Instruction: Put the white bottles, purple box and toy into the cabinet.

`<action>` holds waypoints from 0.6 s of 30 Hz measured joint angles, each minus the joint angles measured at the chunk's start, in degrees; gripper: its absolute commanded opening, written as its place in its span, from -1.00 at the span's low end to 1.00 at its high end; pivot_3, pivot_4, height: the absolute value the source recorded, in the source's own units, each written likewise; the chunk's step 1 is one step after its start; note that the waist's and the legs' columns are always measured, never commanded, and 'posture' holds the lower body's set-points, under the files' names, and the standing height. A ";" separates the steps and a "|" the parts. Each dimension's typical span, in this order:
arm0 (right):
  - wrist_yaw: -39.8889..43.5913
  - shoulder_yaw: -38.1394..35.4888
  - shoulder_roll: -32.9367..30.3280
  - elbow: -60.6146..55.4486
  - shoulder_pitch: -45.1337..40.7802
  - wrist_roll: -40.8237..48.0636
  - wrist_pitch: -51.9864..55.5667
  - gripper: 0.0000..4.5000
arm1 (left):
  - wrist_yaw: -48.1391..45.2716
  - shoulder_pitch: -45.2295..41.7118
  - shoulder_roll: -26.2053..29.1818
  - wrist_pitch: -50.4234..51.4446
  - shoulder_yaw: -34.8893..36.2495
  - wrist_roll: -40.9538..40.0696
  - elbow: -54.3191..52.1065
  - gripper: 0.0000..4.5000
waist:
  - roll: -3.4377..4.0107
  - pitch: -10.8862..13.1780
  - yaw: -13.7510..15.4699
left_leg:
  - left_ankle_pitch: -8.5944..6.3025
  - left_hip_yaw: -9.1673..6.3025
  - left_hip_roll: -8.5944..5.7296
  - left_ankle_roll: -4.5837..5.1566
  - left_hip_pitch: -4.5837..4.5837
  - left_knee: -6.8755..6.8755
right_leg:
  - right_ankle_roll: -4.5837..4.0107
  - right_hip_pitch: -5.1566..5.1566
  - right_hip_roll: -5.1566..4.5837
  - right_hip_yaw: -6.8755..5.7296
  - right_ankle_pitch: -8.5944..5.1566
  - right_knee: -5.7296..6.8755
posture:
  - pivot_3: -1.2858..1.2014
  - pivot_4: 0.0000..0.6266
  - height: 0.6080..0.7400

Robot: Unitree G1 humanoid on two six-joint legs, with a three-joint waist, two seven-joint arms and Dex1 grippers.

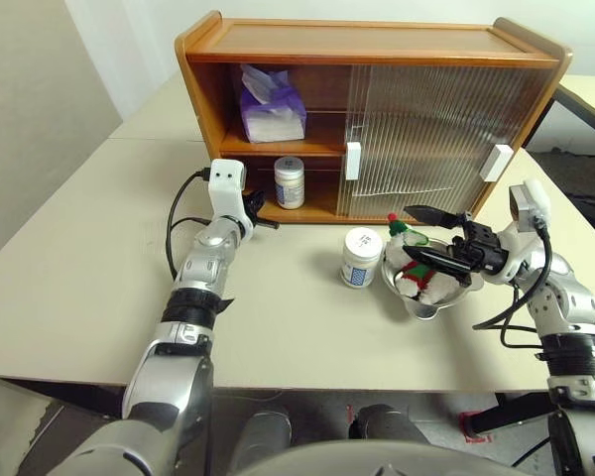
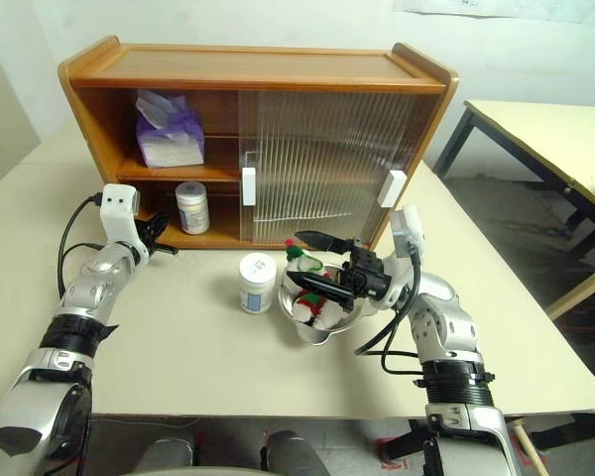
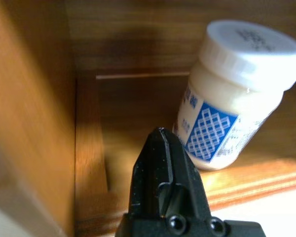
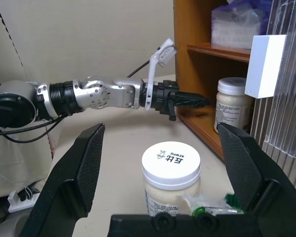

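Standing beside closed left tool (image 1: 261, 213): shelved bottle (image 1: 290, 181) | right tool (image 4: 170, 163) open

Even, fairly bright indoor light is cast from above; soft shadows are thrown beneath the pale cream tabletop (image 1: 99, 288) objects. The wooden two-shelf cabinet (image 3: 34, 123) interior is rendered dim and blurred at close range. Mild glare is seen on the ribbed translucent sliding doors (image 1: 426, 139).

Glossy wooden cabinet (image 1: 278, 45) (ribbed translucent doors)
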 measured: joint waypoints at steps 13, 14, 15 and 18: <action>0.14 0.05 0.19 0.13 -0.03 -0.21 -0.09 1.00 | 0.75 -2.44 0.88 -4.24 -4.13 7.24 5.34 -0.99 | -0.07 0.05 0.24 | 0.00 0.00 -0.02 0.01 -0.02 0.02 | 0.42 0.00 0.00 0.01 -0.24 0.00 | -0.03 -1.00 1.00; 0.16 0.05 0.22 0.14 -0.03 -0.22 -0.15 1.00 | 0.85 -2.43 1.13 -4.61 -4.70 8.17 5.34 -0.99 | -0.07 0.05 0.27 | 0.00 0.00 -0.03 0.01 -0.02 0.02 | 0.43 0.00 -0.01 0.00 -0.25 0.00 | -0.03 -1.00 1.00; 0.20 0.05 0.23 0.19 -0.04 -0.23 -0.20 1.00 | 1.00 -2.41 1.48 -4.98 -5.10 8.92 5.34 -0.99 | -0.07 0.05 0.32 | 0.00 -0.01 -0.03 0.01 -0.03 0.02 | 0.42 0.00 -0.01 0.00 -0.24 0.00 | -0.03 -1.00 1.00; 0.27 0.30 0.37 0.37 -0.21 -0.30 -0.53 1.00 | 1.35 -2.40 2.11 -6.13 -6.74 10.88 5.32 -0.99 | -0.07 0.05 0.50 | 0.00 -0.01 -0.04 0.01 -0.04 0.02 | 0.40 0.00 -0.02 0.01 -0.23 -0.01 | -0.03 -1.00 1.00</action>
